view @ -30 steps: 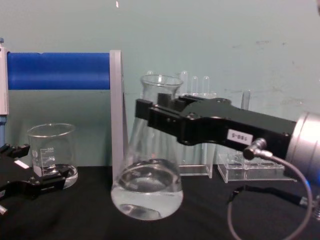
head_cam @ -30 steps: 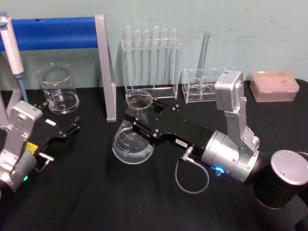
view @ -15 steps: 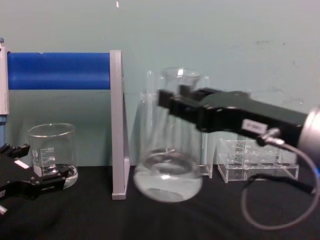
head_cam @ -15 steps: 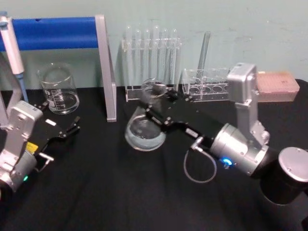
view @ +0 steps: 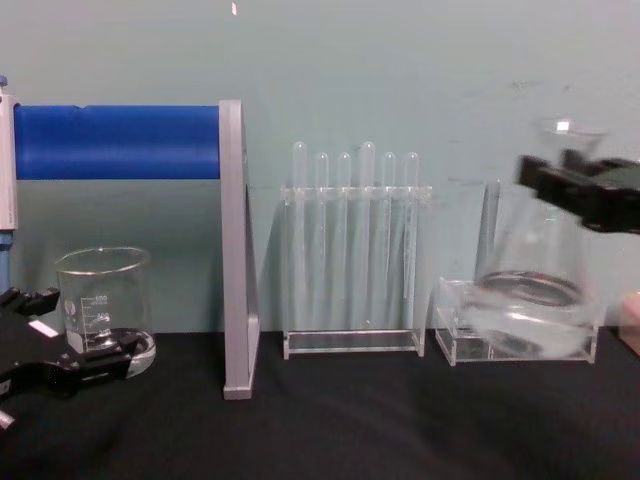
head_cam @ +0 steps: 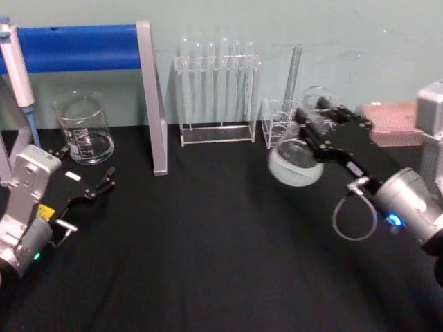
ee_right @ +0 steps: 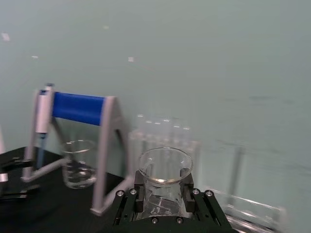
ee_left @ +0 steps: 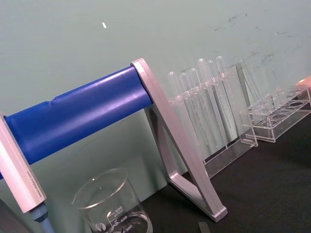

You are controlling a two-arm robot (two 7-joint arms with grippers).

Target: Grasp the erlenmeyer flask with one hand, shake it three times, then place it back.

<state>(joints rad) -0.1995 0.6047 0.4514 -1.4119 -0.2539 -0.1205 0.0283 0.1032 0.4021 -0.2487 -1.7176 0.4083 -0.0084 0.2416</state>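
Observation:
The erlenmeyer flask (head_cam: 294,163) is a clear glass cone with a little clear liquid in its base. It hangs tilted above the black table at the right, in front of the low clear rack. My right gripper (head_cam: 322,123), the black blocky hand, is shut on the flask's neck. From the chest, the flask (view: 530,300) sits at the right edge with the right gripper (view: 585,192) clamped just under its rim. In the right wrist view the flask's rim (ee_right: 164,167) rises between my right gripper's black fingers (ee_right: 131,200). My left gripper (head_cam: 109,178) rests open at the left, holding nothing.
A glass beaker (head_cam: 84,128) stands at the back left under a blue-barred stand (head_cam: 76,47) that holds a pipette (head_cam: 15,66). A tall test tube rack (head_cam: 216,90) and a low clear rack (head_cam: 279,123) line the back. A pink box (head_cam: 391,123) lies far right.
My right gripper has swung the flask from the table's middle up and to the right, in front of the low rack. The left arm has not moved.

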